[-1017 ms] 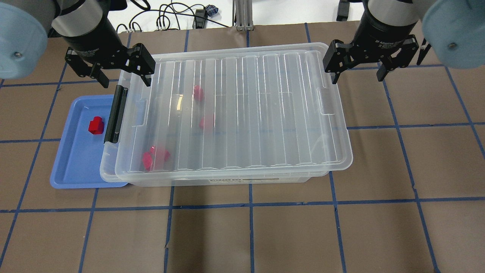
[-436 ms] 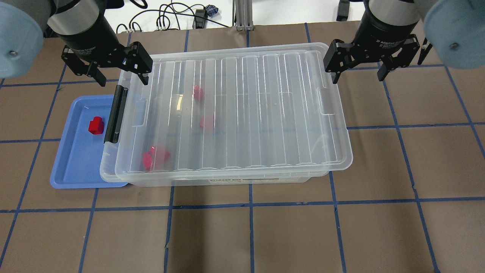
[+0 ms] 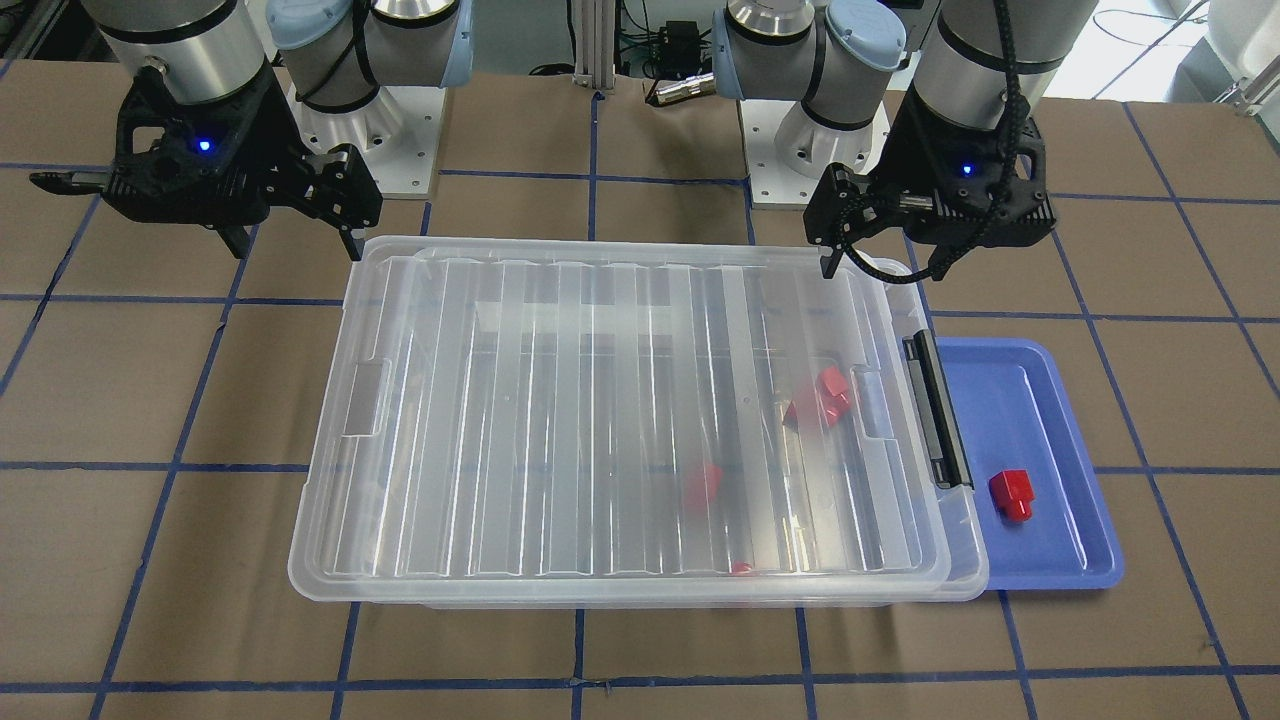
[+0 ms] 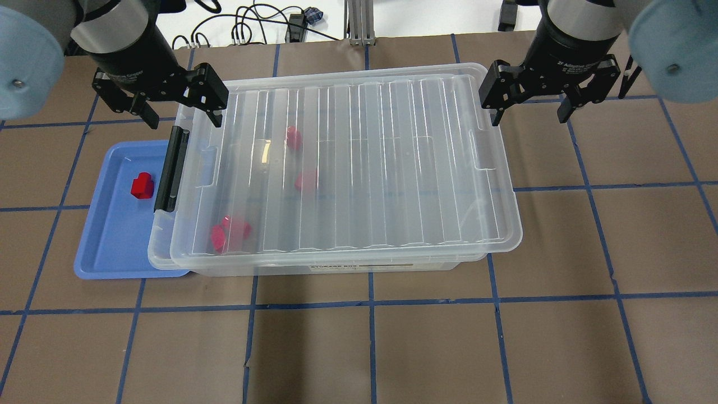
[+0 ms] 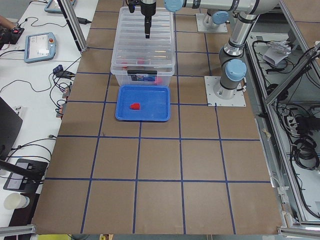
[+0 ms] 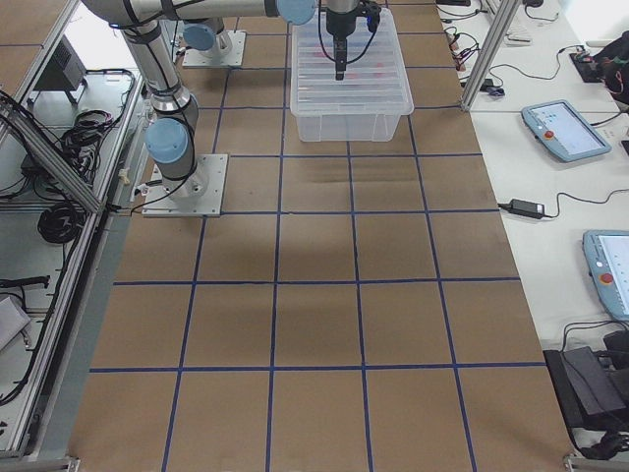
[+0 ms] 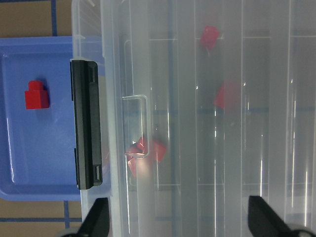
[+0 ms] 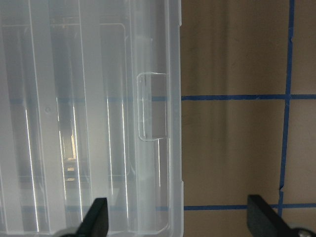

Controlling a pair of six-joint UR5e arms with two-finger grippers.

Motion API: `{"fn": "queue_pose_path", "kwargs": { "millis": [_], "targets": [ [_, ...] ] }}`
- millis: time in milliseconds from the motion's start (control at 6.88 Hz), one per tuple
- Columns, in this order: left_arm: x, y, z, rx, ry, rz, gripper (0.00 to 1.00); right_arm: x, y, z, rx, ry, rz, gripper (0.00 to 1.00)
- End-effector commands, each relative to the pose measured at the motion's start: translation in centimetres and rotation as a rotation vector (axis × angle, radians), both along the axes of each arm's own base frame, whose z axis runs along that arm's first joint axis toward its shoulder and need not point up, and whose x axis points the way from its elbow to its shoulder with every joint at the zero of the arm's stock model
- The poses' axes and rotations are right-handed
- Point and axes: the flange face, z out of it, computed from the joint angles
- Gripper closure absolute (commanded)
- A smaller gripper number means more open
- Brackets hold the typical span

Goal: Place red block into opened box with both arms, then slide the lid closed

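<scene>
both sets of fingers are spread open and hold nothing. left fingers (image 4: 211, 94) hang at the far corner of the box (image 4: 159, 250) on its latch end: one finger over the lid (image 4: 364, 168) corner, the other out over bare worktop (image 4: 426, 348). cannot tell if the inner tip touches the lid. right fingers (image 4: 497, 94) hang at the lid's other far corner, inner finger at the lid edge, outer one over worktop. the lid lies flat on the box between the two sets of fingers, shifted toward the right fingers: it overhangs the box at that end and leaves the rim and the black latch bar (image 4: 171, 168) uncovered near the left fingers. red blocks (image 4: 306, 180) show blurred under the lid, all on the left fingers' side. one red block (image 4: 142, 186) sits in the blue tray (image 4: 106, 241) beyond the latch bar, outside the left fingers, well apart from them
</scene>
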Motion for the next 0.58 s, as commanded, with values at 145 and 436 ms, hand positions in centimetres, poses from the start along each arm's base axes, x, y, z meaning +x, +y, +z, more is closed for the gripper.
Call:
{"fn": "queue_pose_path", "kwargs": {
  "millis": [145,436],
  "targets": [
    [0.2,-0.2,-0.2,0.003,0.001,0.001,0.0,-0.2,-1.7,-6.6,-0.042,0.006,0.002,0.0],
    [0.8,-0.3,-0.2,0.004,-0.006,0.003,0.0,-1.2,-2.7,-12.7,0.052,0.015,-0.015,0.0]
  ]
}}
